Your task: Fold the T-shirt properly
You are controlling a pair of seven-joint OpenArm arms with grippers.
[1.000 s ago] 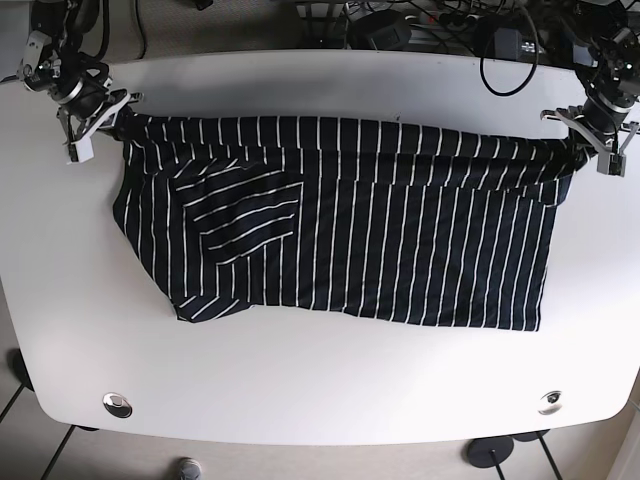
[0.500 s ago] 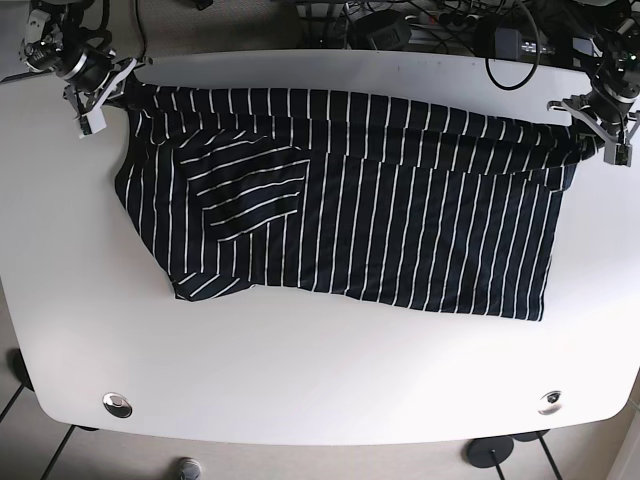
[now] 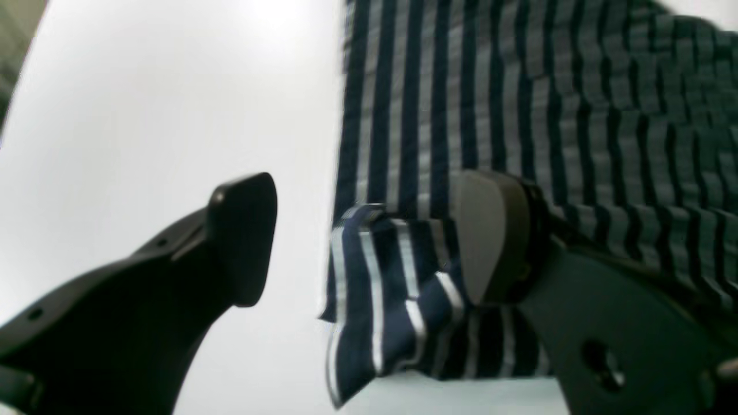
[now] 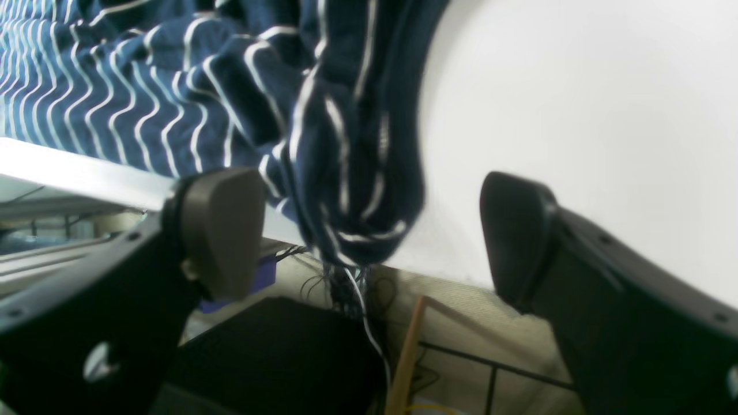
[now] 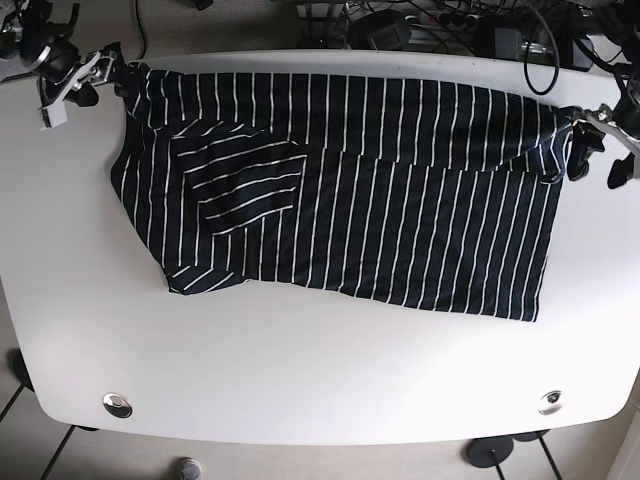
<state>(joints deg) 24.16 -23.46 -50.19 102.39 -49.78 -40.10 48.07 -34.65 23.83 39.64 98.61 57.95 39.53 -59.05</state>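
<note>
T-shirt (image 5: 340, 190): dark with white stripes, spread flat across the far half of the white bench (image 5: 300, 380) — one sleeve folded over its body.
Left tool (image 3: 363, 236): jaws wide apart, a bunched corner lying loose between them.
Right tool (image 4: 369, 230): jaws spread — shirt corner hangs between, ungripped, at the bench edge.

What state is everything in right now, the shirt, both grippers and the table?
T-shirt: spread flat across the table, a sleeve folded in over the body, one corner bunched and hanging past the table edge.
Left gripper: open, one of its fingers against the bunched shirt corner.
Right gripper: open, shirt corner hanging loose between the fingers.
Table: white, bearing the shirt.
</note>
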